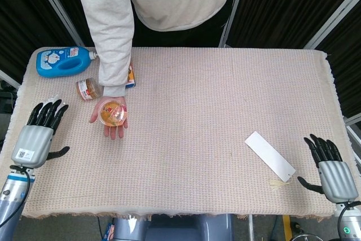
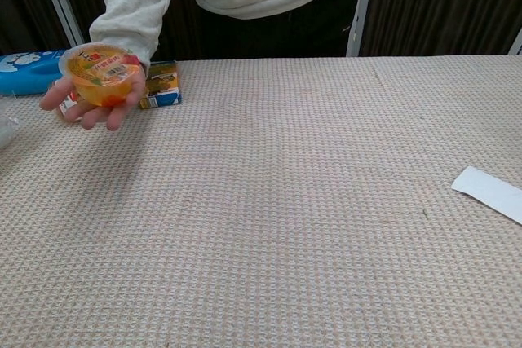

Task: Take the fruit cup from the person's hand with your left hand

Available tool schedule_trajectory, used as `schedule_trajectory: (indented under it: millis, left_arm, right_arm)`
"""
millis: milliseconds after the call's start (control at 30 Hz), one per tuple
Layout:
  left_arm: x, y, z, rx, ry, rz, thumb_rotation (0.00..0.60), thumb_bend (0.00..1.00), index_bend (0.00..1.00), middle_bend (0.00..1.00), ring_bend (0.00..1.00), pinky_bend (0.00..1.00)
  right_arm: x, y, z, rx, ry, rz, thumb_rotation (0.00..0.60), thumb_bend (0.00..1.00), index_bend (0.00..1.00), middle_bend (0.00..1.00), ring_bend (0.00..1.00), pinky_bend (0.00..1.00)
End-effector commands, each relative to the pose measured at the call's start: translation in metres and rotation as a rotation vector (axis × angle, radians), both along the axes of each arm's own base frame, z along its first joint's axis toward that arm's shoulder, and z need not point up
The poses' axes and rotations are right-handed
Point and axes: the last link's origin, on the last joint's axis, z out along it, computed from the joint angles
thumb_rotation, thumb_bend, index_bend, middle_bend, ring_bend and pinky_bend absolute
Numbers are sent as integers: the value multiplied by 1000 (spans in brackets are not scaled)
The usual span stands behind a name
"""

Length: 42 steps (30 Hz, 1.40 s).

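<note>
Fruit cup (image 1: 111,112) resting upright on the person's hand (image 1: 108,119), palm up, above the counter (image 1: 214,111) at about 9 o'clock, offered for easy taking. Left robot hand (image 1: 37,135) just beside, toward 8 o'clock, fingers spread wide, holding nothing, apart from cup. Right robot hand (image 1: 330,169) parked at 4 o'clock, likewise spread and idle. Approach not yet finished, by judgement.

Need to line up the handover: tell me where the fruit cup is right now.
The fruit cup rests on the person's upturned hand, held above the table's left part in the head view, just right of the open left hand and below the small jar.
</note>
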Motion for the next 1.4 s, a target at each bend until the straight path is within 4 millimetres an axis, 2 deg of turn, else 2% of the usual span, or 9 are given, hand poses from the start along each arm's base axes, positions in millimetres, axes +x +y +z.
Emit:
schedule_trajectory:
  millis: [33,233,533,800,1000,1167,1267,1300,1400]
  left_arm:
    - [41,38,-6,-56,64,19,600,109,36,0,0,0]
    - [74,65,-21,-101,159,67,600,108,48,0,0,20]
    - [107,85,-44,-116,222,130,600,109,109,3,45,121]
    - [117,90,-57,-130,231,156,600,110,157,44,68,146]
    - [114,89,-63,-136,233,180,600,111,222,113,121,200]
    - [112,90,-67,-135,228,186,600,115,247,122,128,209]
    - [112,91,-71,-140,215,191,600,178,369,193,195,274]
    - [112,92,-72,-139,211,191,600,226,438,243,240,316]
    - [112,92,-75,-136,199,188,600,337,559,353,331,401]
  right_arm:
    - [-1,0,0,1,1,-2,600,96,55,0,0,0]
    - [-2,1,2,1,-3,-9,600,98,54,0,0,0]
    - [-3,2,4,1,-2,-11,600,97,56,0,0,0]
    - [-3,2,4,1,-1,-11,600,97,56,0,0,0]
    - [-3,2,4,0,-2,-11,600,96,56,0,0,0]
    - [-3,2,4,3,-2,-12,600,96,57,0,0,0]
    - [-3,2,4,0,-2,-12,600,97,57,0,0,0]
    - [-3,2,4,0,-3,-13,600,97,57,0,0,0]
    - [-3,2,4,0,-3,-14,600,97,57,0,0,0]
